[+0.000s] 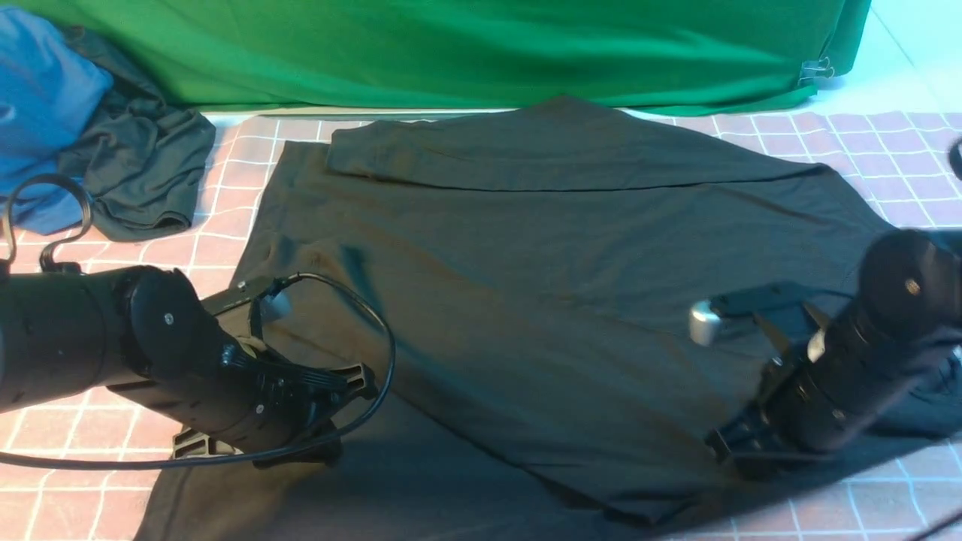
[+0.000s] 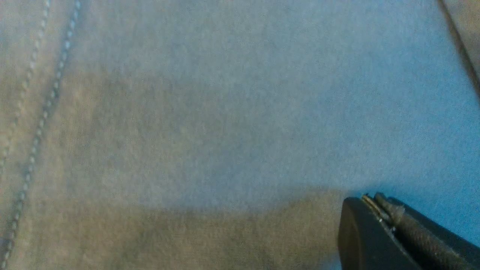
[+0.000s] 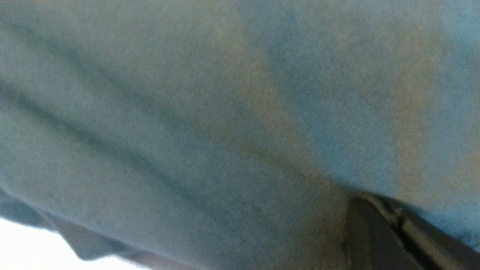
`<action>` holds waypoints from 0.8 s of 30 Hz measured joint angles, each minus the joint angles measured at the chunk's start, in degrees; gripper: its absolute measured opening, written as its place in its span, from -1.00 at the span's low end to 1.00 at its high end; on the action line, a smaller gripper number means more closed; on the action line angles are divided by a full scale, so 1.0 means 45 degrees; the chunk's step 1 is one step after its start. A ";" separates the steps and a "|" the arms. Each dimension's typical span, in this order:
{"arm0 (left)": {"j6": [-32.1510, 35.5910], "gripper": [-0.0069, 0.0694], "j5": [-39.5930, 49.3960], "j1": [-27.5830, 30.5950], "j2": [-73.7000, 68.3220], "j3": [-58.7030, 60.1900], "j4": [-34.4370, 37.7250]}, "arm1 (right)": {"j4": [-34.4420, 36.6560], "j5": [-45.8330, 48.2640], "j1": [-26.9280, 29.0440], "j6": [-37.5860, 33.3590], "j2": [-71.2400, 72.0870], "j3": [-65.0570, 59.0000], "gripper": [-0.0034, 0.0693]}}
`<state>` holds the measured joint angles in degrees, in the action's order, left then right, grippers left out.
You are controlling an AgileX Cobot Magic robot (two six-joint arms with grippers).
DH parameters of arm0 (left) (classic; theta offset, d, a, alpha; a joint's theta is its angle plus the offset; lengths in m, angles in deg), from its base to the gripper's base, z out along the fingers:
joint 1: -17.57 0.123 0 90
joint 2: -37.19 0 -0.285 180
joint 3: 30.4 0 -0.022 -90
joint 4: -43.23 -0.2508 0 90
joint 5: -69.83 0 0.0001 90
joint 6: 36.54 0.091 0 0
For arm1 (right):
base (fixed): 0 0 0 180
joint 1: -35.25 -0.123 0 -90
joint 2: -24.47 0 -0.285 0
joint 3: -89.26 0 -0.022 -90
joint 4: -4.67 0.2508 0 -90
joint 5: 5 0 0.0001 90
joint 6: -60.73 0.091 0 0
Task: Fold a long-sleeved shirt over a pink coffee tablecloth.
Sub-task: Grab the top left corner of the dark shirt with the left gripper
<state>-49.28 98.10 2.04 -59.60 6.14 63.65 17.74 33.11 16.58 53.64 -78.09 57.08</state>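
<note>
The fingers (image 2: 356, 236) of the left gripper (image 1: 319, 449) were pressed together, with their tips down against the long-sleeved shirt (image 1: 564, 285) near its near-left part. Whether any cloth was caught between them could not be told. A line of stitching (image 2: 41, 123) ran through the fabric well away from those tips.

The right gripper (image 1: 740, 454) also had its fingers (image 3: 371, 232) together. They sat low on the shirt close to its near-right hem, with fabric lying right against them. Here too a pinch could not be confirmed.

A black cable (image 1: 379, 361) looped out from the left wrist over the shirt.

The shirt itself lay spread dark and mostly flat across the middle of the pink coffee tablecloth (image 1: 887, 143). It reached from the near edge almost to the far edge, and one sleeve was folded across its far part. Some of its cloth was bunched beside the right arm.

At the far-left corner a smaller dark garment (image 1: 143, 165) was heaped against a blue cloth (image 1: 37, 98), apart from the shirt. A green cloth (image 1: 451, 52) hung along the far edge.
</note>
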 joint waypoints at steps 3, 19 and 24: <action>0.0000 -0.78 -0.0026 0.0000 0.0009 0.0000 0.0000 | -0.0223 -0.0031 0.0000 0.0393 0.0534 -0.0551 -0.81; 0.0000 -0.78 -0.0028 0.0000 0.0014 0.0000 0.0290 | 0.0671 0.1336 0.0000 0.0201 0.3142 -0.0914 -0.81; 0.0000 -0.78 -0.0028 0.0000 0.0014 0.0000 0.0772 | 0.2087 0.1070 0.0000 -0.0624 0.2684 -0.0499 -0.81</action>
<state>-49.28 97.97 2.04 -59.53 6.14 67.12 27.13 37.92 16.58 50.83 -66.01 54.84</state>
